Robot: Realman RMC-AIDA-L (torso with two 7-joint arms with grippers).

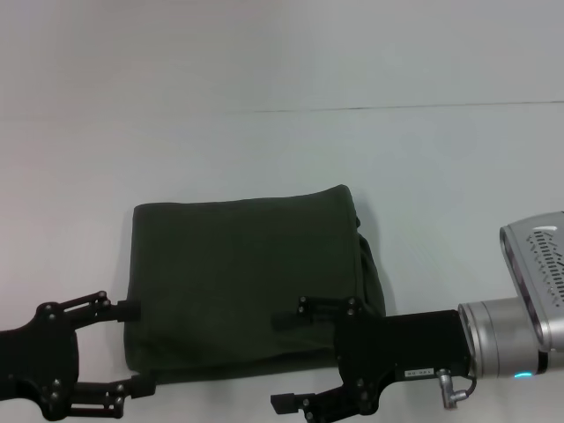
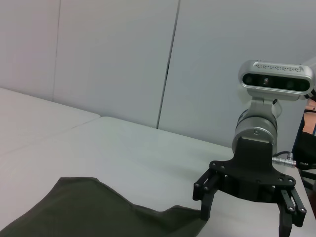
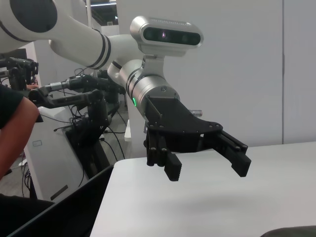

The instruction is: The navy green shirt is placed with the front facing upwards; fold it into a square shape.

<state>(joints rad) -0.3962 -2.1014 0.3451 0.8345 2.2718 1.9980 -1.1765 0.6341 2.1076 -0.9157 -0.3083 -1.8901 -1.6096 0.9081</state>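
The navy green shirt lies on the white table folded into a thick, roughly square bundle, with layered edges bunched on its right side. No lettering or collar shows. My left gripper is open at the bundle's front left corner, fingertips by the cloth edge. My right gripper is open over the front right corner. The left wrist view shows the shirt and the right gripper beside it. In the right wrist view the left gripper hangs open above the table, with a sliver of shirt at the picture's edge.
A seam runs across the table behind the shirt. Grey wall panels stand past the table. Off the table's left side are a person's arm and a rack of cabled equipment.
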